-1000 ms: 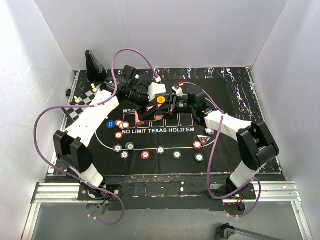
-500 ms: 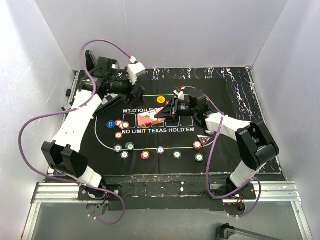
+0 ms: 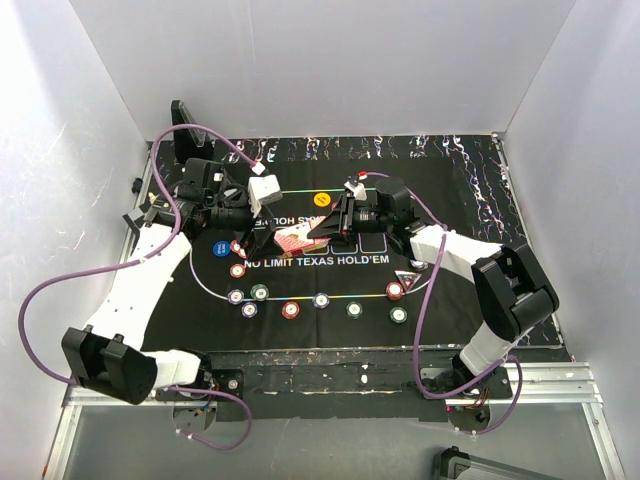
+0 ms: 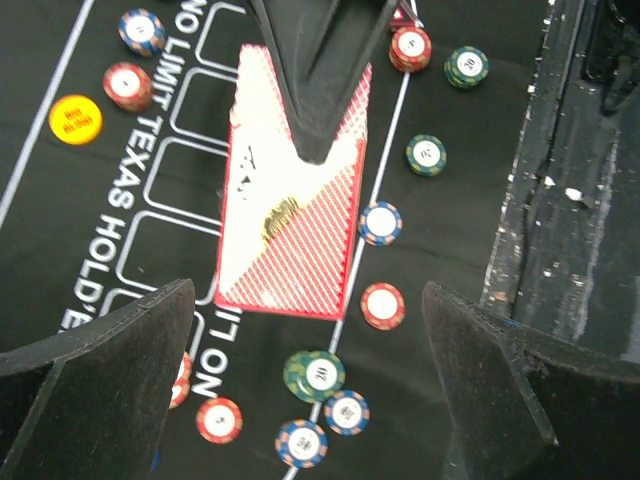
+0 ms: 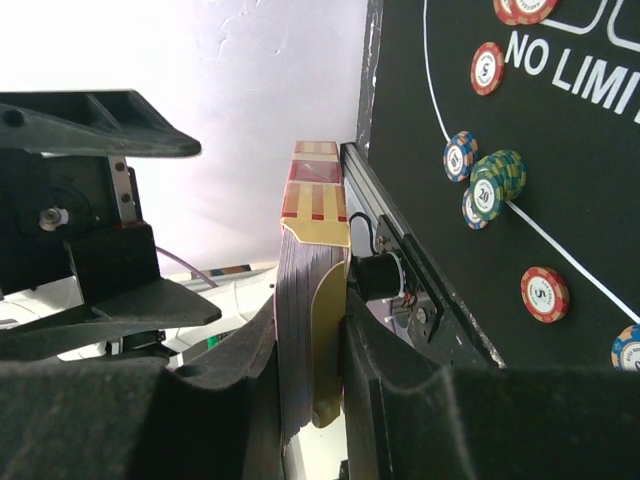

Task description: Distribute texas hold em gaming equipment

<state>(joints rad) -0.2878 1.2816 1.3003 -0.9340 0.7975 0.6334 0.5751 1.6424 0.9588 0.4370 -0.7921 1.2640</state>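
Clamping a deck of red-backed cards (image 5: 308,300) edge-on between its two fingers, the right gripper (image 3: 318,232) holds it over the middle of the black mat (image 3: 450,300). The right arm reaches in from the right with its elbow bent. The left gripper (image 4: 308,290) faces the deck's free end with its fingers spread wide and empty, near the cards but apart from them. The left arm stretches long from its base toward the mat's middle.

Poker chips (image 3: 290,309) lie along a curved white line on the mat. An orange button (image 3: 321,199) sits beyond the deck, and a dark triangular marker (image 3: 405,278) lies near the right arm. A chessboard (image 3: 160,210) lies at the left edge. Plain white walls (image 3: 330,60) close in the table.

The mat reads "NO LIMIT TEXAS HOLD'EM"; some red chips show a 5.
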